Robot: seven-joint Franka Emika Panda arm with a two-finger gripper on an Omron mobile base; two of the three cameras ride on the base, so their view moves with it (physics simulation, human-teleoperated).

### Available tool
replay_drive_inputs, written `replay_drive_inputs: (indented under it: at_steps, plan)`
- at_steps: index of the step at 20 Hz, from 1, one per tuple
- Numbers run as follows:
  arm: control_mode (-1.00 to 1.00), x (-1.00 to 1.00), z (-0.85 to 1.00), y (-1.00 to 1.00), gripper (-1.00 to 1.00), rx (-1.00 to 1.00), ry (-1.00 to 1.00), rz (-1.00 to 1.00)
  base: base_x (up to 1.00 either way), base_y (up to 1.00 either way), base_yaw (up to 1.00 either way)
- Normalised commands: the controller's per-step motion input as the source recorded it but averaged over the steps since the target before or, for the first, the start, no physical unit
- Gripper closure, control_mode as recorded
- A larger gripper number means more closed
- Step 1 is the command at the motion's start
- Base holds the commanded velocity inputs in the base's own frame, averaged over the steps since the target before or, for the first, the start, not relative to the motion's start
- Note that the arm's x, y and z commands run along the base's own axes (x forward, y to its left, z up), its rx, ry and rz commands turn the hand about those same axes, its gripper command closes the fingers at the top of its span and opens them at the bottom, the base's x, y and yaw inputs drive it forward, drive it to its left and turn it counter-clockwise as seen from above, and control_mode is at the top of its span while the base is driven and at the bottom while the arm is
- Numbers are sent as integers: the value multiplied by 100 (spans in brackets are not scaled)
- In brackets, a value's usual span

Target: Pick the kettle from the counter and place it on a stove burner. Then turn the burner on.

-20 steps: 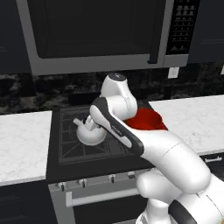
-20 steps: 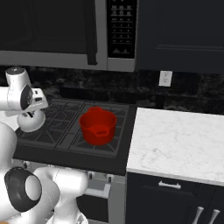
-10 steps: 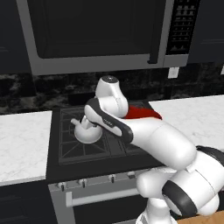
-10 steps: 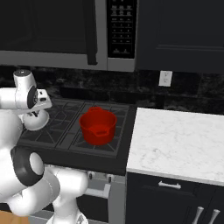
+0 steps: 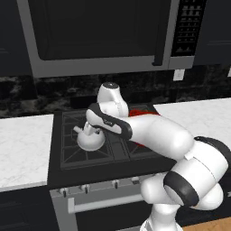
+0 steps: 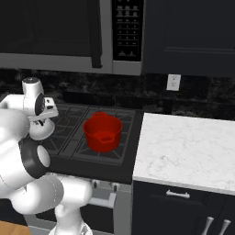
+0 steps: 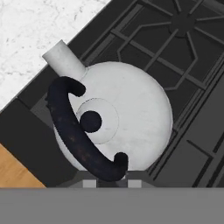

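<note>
You see the kettle (image 5: 90, 138) held by the gripper above the left side of the black cooktop (image 5: 58, 169), spout pointing left toward the counter (image 5: 22, 149). In the right base view the kettle (image 6: 42, 129) shows at the left edge, partly covered by the arm, held above the grate of the stove burner (image 6: 64, 142). The gripper (image 5: 95, 130) hangs right above the kettle in the left base view, the wrist blocks its fingers, so you cannot tell how far apart they stand. In the hand view you look down on the kettle (image 7: 127, 118): dark arched handle (image 7: 72, 131) across the lid, dark lid knob (image 7: 91, 121) under it, short spout (image 7: 63, 61) pointing up-left toward the counter (image 7: 39, 35). Fingertips are not clear at the bottom of that view. The stove burner (image 7: 183, 39) grate runs under and past the kettle.

The red pot (image 6: 103, 132) sits on the right side of the cooktop, well apart from the kettle; in the left base view the red pot (image 5: 143, 112) peeks from behind the arm. Silver knobs (image 5: 83, 188) line the stove front. A microwave (image 5: 99, 36) hangs over the stove. Counter (image 6: 183, 151) also runs right of the cooktop.
</note>
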Motion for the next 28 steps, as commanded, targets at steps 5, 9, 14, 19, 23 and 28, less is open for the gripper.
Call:
replay_drive_inputs:
  at_steps: [5,9,14,19,23,28]
  plan:
    - [-100,15,-36,0,100,0,0,0,0,0,0]
    - [-100,2,-44,0,100,0,0,0,0,0,0]
    - [-100,0,-31,6,100,0,-3,0,0,0,0]
    - [-100,11,-18,6,100,0,-9,0,0,0,0]
    - [-100,44,-1,0,100,0,-5,-4,0,0,0]
    - [-100,33,0,2,100,2,0,-2,0,0,0]
